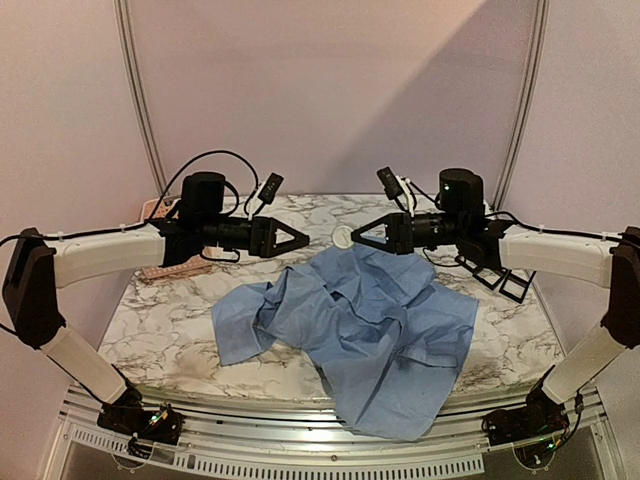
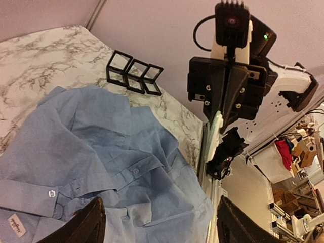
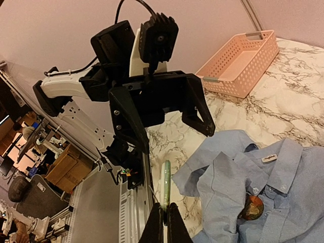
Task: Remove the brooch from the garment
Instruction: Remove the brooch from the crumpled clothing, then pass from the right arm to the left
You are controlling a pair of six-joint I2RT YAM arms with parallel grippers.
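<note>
Top external: garment [image 1: 370,320] sprawls on marbled table [image 1: 170,310], pale wall [image 1: 330,90] behind.

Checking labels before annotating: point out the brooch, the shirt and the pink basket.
brooch [image 3: 251,208]: right wrist view, middle of its round face, below the collar.
shirt [image 1: 370,310]: top view, middle of the spread blue cloth.
basket [image 3: 260,68]: right wrist view, its long side wall.

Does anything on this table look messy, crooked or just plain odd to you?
Yes. The blue shirt lies crumpled, not flat, and one end hangs over the near edge of the table. A round orange-brown brooch sits near its collar. Oddly, the right arm's jaws pinch a pale flat disc edge-on.
</note>
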